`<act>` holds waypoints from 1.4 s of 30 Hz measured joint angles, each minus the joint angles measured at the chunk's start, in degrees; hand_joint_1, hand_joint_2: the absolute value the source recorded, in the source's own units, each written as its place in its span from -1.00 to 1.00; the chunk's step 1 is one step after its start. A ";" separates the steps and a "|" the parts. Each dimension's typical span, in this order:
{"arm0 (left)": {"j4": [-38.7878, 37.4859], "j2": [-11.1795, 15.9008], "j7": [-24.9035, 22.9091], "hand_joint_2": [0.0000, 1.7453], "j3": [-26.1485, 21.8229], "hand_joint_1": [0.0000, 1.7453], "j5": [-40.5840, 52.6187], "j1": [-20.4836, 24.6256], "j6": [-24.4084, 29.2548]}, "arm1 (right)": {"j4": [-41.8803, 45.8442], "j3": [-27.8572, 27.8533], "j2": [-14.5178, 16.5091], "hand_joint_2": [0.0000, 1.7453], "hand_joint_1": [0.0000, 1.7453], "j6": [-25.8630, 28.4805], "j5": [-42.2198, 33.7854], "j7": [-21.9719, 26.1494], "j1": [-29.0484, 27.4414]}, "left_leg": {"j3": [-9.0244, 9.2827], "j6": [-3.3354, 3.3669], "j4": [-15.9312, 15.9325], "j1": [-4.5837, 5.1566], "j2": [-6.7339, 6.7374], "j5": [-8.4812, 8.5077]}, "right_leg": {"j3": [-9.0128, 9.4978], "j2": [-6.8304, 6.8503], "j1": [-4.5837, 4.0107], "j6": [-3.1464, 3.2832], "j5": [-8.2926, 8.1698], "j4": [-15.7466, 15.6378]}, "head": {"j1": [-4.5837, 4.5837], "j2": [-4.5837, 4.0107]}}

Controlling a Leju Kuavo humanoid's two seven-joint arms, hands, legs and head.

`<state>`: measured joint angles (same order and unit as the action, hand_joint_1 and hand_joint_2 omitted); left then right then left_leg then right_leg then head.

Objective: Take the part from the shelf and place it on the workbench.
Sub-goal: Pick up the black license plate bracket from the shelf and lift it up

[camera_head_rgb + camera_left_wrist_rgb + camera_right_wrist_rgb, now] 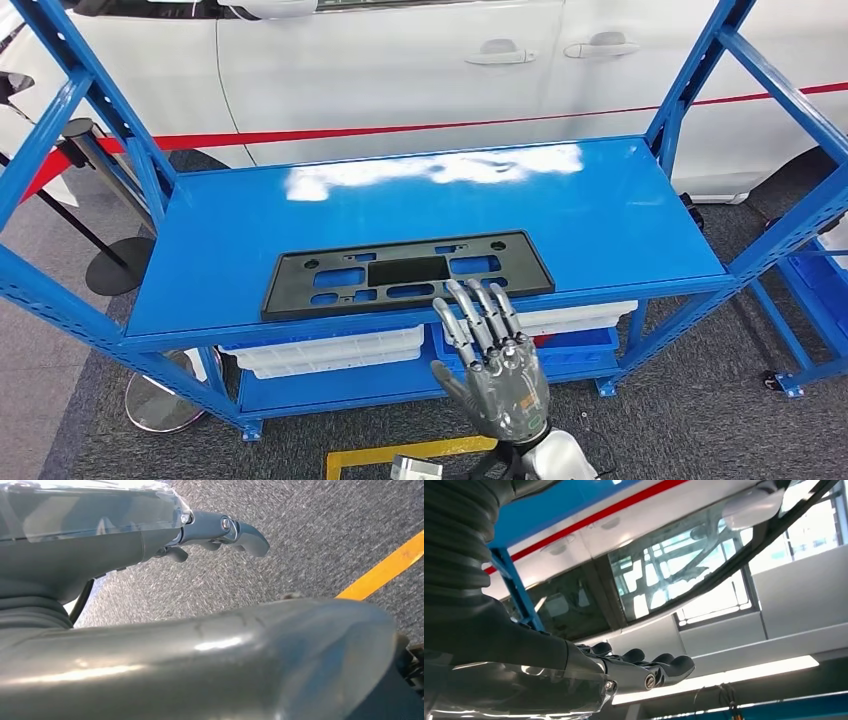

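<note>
The part (405, 272) is a flat black rectangular frame with several cut-outs, lying near the front edge of the blue shelf's top board (620, 210). My right hand (495, 360) is raised in front of the shelf, empty, with its fingers stretched out towards the part. Its fingertips reach the shelf's front edge just below the part's right half; I cannot tell whether they touch it. The right wrist view has the same hand (634, 667) with straight fingers below the car window. My left hand (215, 532) hangs over grey carpet and holds nothing.
White bins (330, 350) and a blue bin (580, 345) sit on the lower shelf. A white car (400, 70) stands right behind the rack. Round stanchion bases (115, 265) stand at the left, a second blue rack (810, 270) at the right, and yellow floor tape (400, 455) lies below.
</note>
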<state>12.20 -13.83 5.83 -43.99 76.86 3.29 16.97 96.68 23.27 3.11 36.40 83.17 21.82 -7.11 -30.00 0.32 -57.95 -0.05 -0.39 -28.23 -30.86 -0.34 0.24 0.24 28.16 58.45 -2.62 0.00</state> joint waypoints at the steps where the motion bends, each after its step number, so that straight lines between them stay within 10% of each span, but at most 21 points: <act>1: -0.04 -0.04 0.05 -1.00 -0.21 -1.00 0.02 0.02 0.10 | -1.12 1.31 -0.03 1.00 -1.00 0.20 0.46 -1.09 0.42 | 0.00 0.00 0.00 0.00 0.00 0.00 | 0.00 0.00 0.00 0.00 0.00 0.00 | 0.00 0.00; 15: -0.34 -0.99 -0.01 -1.00 -2.83 -1.00 -0.71 0.49 2.25 | -23.22 12.76 2.67 1.00 -1.00 0.05 2.29 -11.14 12.26 | -0.01 0.01 -0.02 0.00 0.00 0.08 | -0.01 0.00 0.00 -0.04 -0.04 0.00 | 0.00 0.00; 42: -0.40 -1.78 -0.90 -1.00 -6.62 -1.00 -4.64 0.95 5.82 | -41.12 15.96 10.91 1.00 -1.00 -9.95 2.21 -17.32 25.65 | 0.07 0.01 -0.06 -0.01 0.01 0.10 | -0.05 -0.01 -0.02 -0.04 -0.04 0.01 | 0.00 0.00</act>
<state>11.80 -15.61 4.93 -50.61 72.22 4.24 22.79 55.56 39.23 14.03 26.46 85.38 4.51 18.54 -29.93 0.33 -58.01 -0.06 -0.39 -28.14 -30.90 -0.35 0.22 0.20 28.11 58.46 -2.62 0.00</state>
